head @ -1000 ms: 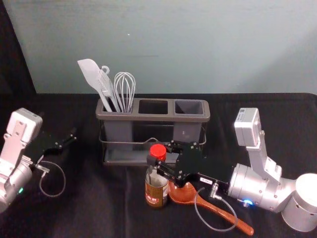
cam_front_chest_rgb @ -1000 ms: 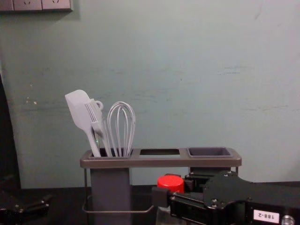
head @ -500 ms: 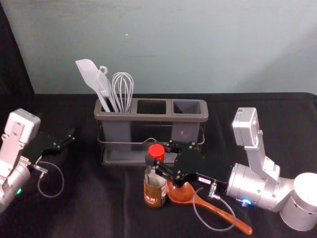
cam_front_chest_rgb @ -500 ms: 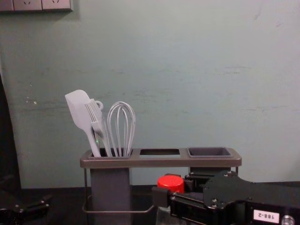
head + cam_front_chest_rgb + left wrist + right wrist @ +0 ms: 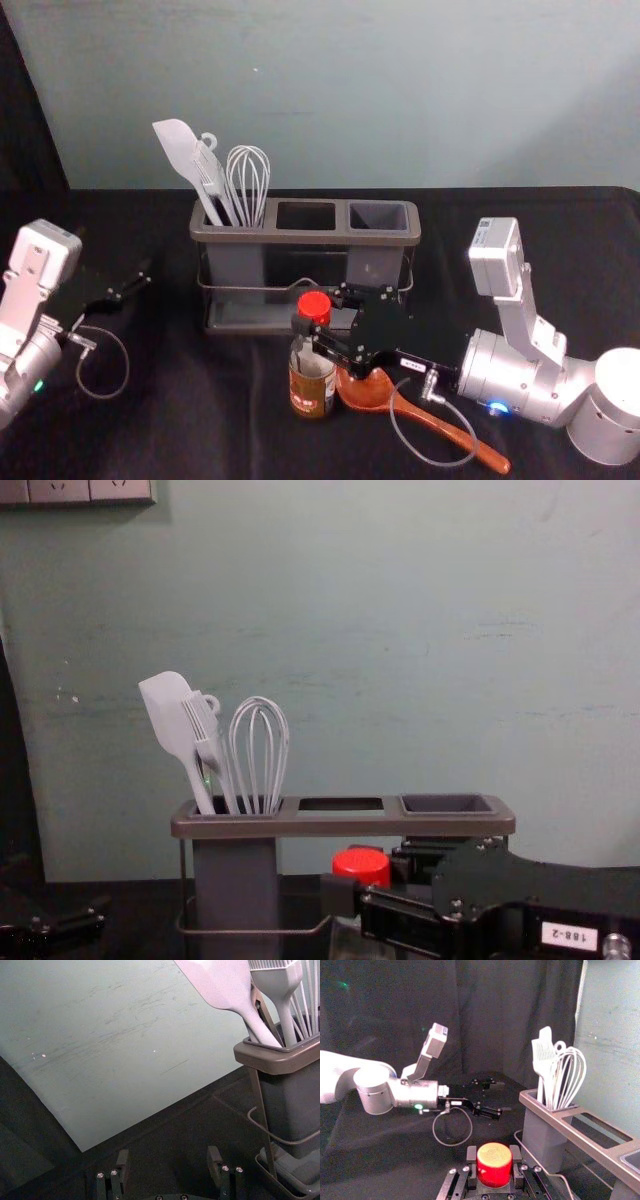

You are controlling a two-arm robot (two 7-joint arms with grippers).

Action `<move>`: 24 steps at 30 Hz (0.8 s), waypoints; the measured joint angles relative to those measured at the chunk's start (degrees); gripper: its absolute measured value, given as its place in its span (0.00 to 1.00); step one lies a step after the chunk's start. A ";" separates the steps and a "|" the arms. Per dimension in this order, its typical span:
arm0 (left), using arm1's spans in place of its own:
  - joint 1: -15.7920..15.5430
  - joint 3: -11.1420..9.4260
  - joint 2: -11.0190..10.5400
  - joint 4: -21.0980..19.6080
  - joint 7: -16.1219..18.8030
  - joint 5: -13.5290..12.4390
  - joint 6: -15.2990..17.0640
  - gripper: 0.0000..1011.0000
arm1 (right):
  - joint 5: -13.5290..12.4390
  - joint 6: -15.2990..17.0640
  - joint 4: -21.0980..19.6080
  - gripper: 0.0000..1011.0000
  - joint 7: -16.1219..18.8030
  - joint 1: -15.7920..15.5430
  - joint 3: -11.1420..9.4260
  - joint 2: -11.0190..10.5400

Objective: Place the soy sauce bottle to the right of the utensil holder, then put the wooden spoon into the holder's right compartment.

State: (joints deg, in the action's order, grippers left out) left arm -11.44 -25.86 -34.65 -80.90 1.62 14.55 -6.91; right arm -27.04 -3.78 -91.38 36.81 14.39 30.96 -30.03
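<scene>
1. R claw (image 5: pixel 322 312): closed on the soy sauce bottle (image 5: pixel 313 385), pads either side of its red cap (image 5: pixel 314 305) in the R wrist view. It reaches in from the robot's R, in front of the utensil holder (image 5: pixel 330 237).
2. Bottle: upright, on the robot's side of the holder, abt level w/ the middle compartment (image 5: pixel 306 215), so not to the holder's R. Can't tell if its base touches the table (image 5: pixel 200 400).
3. Wooden spoon (image 5: pixel 430 418): flat on the table, bowl just beside the bottle's R side (contact unclear), handle angled R & toward the robot. R arm's cable (image 5: pixel 407 432) loops across the handle in the head view.
4. Holder: grey, 3 compartments in a row, w/ wire rail (image 5: pixel 240 289). L one has white spatula (image 5: pixel 180 150), brush (image 5: pixel 203 725) & whisk (image 5: pixel 248 180), all standing heads up. R compartment (image 5: pixel 379 215) is a grey cup, behind & to the R of the bottle.
5. L claw (image 5: pixel 143 280): parked over the table's L part, well apart from the bottle; fingers spread wide in the L wrist view.
6. Bkgd: grey-green wall (image 5: pixel 400 90); socket panel (image 5: pixel 75 492) up top L in the chest view.
</scene>
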 joint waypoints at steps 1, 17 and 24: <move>0.00 0.00 0.00 0.00 0.00 0.00 0.00 1.00 | -0.14 0.10 -0.33 0.39 -0.05 -0.10 -0.13 -0.07; 0.00 0.00 0.00 0.00 0.00 0.00 0.00 1.00 | -3.17 0.43 -10.84 0.39 -2.06 -6.01 -4.09 -4.84; 0.00 0.00 0.00 0.00 0.00 0.00 0.00 1.00 | -4.62 -1.30 -16.18 0.39 -2.94 -11.65 -7.66 -8.93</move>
State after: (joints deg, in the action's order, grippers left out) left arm -11.43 -25.86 -34.65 -80.90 1.62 14.55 -6.91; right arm -31.67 -5.07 -107.56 33.88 2.75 23.30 -38.96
